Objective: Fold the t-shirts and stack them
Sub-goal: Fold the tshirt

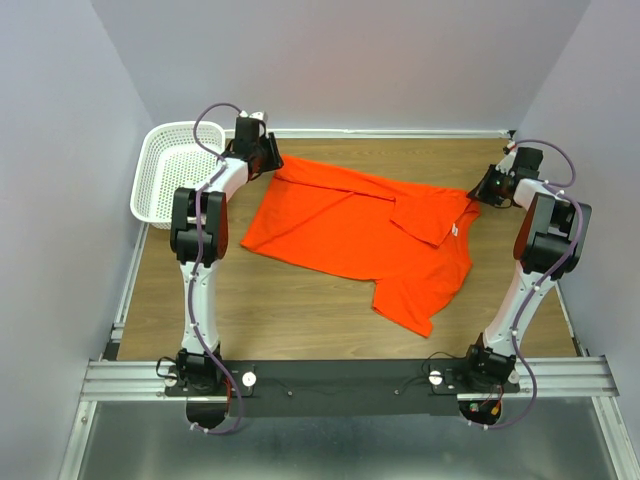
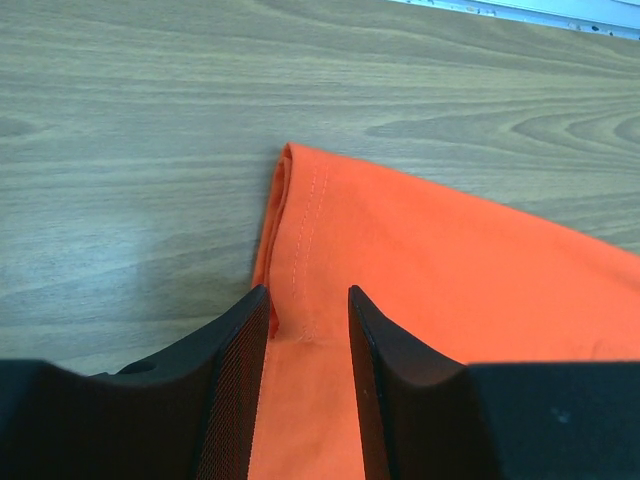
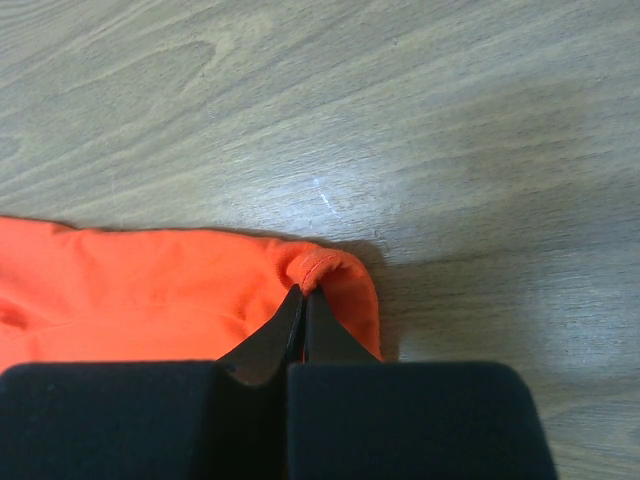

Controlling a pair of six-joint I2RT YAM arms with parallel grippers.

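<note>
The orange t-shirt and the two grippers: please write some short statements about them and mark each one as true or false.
1. The right gripper is shut on an edge of the t-shirt. True.
2. The t-shirt lies inside the white basket. False: it lies on the table, and the basket stands beside it at the far left.
3. The left gripper has its jaws apart, with a stitched edge of the t-shirt between them. True.
4. The t-shirt is folded into a neat small square. False: it is mostly spread out, with one part flipped over on top.

Wood table (image 1: 300, 300) (lavender walls (image 1: 350, 60) around)
</note>
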